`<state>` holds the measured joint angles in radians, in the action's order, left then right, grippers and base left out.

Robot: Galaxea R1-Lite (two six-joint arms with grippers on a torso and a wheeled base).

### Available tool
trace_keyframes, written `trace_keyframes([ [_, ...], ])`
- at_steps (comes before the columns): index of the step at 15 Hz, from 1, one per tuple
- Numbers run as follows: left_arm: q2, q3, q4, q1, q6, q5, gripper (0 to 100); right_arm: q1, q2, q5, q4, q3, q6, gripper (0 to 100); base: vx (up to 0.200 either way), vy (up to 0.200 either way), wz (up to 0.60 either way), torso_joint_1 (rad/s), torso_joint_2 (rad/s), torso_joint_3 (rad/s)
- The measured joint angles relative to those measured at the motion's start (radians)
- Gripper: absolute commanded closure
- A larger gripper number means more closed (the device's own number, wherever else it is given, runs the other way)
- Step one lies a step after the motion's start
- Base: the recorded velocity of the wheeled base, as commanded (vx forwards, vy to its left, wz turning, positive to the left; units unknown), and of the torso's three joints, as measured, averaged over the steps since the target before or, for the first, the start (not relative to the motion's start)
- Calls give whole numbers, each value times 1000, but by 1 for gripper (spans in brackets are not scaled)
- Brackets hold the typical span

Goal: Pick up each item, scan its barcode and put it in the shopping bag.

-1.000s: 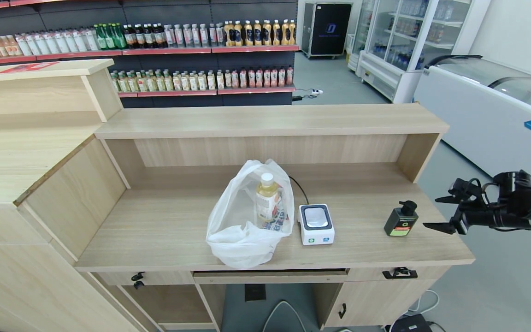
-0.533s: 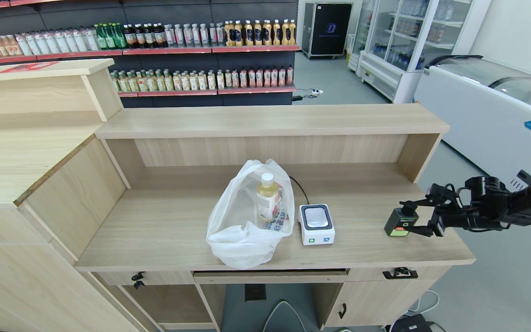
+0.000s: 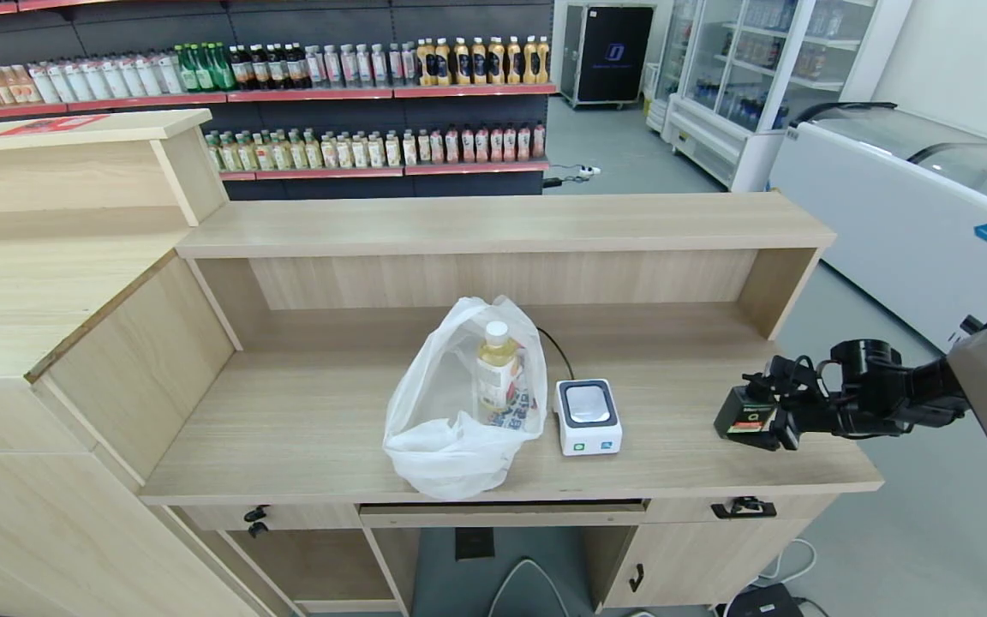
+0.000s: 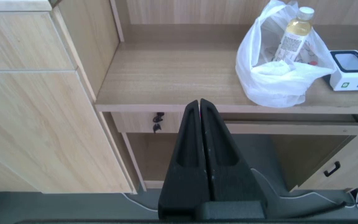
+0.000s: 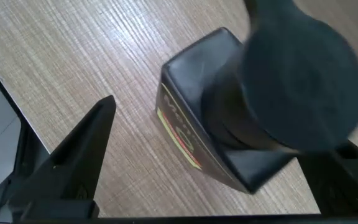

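The right gripper (image 3: pixel 759 410) is at the right end of the counter (image 3: pixel 305 411), its fingers spread wide on either side of the dark pump bottle (image 3: pixel 738 418), which stands near the front edge. In the right wrist view a strip of bare wood shows between one finger (image 5: pixel 67 162) and the bottle, so it is not gripped. The white shopping bag (image 3: pixel 433 433) sits mid-counter with a yellow drink bottle (image 3: pixel 496 368) upright inside, and the barcode scanner (image 3: pixel 588 416) is just beside it. The left gripper (image 4: pixel 200 107) is held well above the counter's height, fingers pressed together, holding nothing.
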<state>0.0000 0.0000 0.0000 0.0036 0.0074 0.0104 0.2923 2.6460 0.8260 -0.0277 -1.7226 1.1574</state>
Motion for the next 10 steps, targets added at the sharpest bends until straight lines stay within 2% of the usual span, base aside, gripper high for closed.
trace_keyframes([
  [10,0,0,0,0,0,0,100,2,-43,-6,-25,-3,74,100,0,0,0,0,0,0],
])
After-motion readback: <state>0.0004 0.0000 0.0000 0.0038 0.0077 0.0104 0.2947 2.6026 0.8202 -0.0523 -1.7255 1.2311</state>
